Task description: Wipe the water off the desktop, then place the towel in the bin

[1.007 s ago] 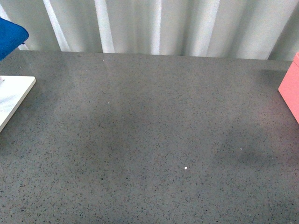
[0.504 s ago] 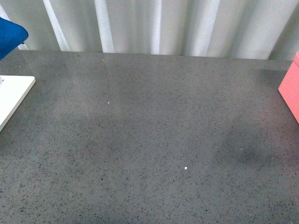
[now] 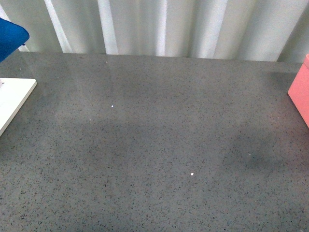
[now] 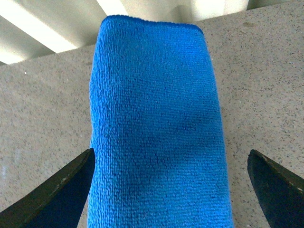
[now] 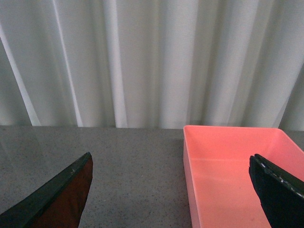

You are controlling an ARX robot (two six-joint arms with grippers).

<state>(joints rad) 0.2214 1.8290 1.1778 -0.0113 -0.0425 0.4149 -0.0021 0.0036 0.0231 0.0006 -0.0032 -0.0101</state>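
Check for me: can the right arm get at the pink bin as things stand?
Probably yes. The right gripper is open, and the pink bin sits ahead of it on the desktop, with nothing visible between them.

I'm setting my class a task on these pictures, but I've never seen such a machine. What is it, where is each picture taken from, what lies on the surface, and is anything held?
It is a robot with two arms, each ending in a two-fingered gripper. The front view looks out from its body over the speckled grey desktop. A white board lies at the left edge, a pink bin at the right, and the blue towel shows at the far left. Neither arm shows there. The other two pictures come from cameras on the wrists. The left gripper has its jaws wide apart with the towel between them, not pinched. The right gripper is open and empty, facing the bin and a pale curtain.
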